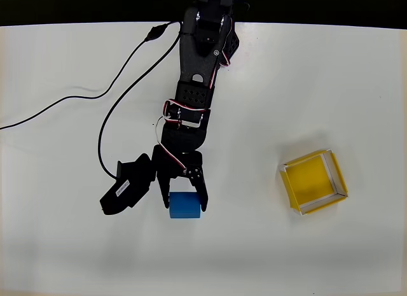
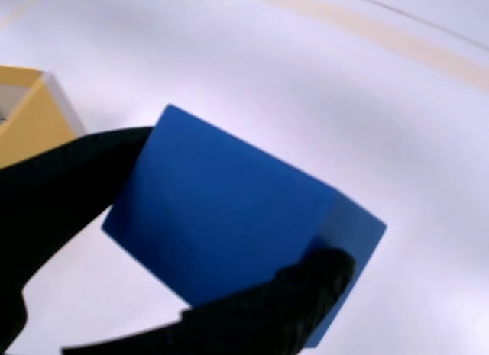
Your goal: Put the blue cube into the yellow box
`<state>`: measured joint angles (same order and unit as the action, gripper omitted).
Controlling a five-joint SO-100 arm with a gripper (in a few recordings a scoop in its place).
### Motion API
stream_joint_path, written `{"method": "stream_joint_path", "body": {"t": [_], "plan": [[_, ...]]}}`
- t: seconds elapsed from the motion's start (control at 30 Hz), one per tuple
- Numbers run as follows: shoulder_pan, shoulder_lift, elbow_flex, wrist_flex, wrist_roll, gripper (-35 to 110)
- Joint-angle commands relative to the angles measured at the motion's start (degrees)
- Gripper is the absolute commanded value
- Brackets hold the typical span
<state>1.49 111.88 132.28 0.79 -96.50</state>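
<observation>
In the overhead view the black arm (image 1: 194,86) reaches down from the twelve o'clock edge of the white counter (image 1: 57,245), and its pincer (image 1: 185,197) sits over the blue cube (image 1: 185,205), which lies a little toward seven o'clock from the middle of the picture. One finger runs down each side of the cube, at nine and at three o'clock of it, so the block is bracketed squarely, which looks like the setup for a firm side grip. The yellow box (image 1: 313,181) stands well apart at three o'clock from the cube, turned slightly askew, its floor bare. A black cable (image 1: 105,127) loops across the counter from the arm toward nine o'clock, clear of the path between cube and box. In the wrist view the cube (image 2: 229,225) takes up the middle, tilted, with a dark fingertip (image 2: 321,271) pressed on its edge at five o'clock and the other finger lying against its face at nine o'clock. The pincer (image 2: 206,233) thus appears clamped on the cube, and whether the block has left the counter cannot be told. A corner of the box (image 2: 30,118) shows at ten o'clock, so the carry is probably what remains.
</observation>
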Motion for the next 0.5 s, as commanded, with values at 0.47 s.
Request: {"method": "stream_joint_path", "body": {"t": [0.47], "plan": [[-32.0, 1.1, -8.0, -16.5, -2.3, 24]]}}
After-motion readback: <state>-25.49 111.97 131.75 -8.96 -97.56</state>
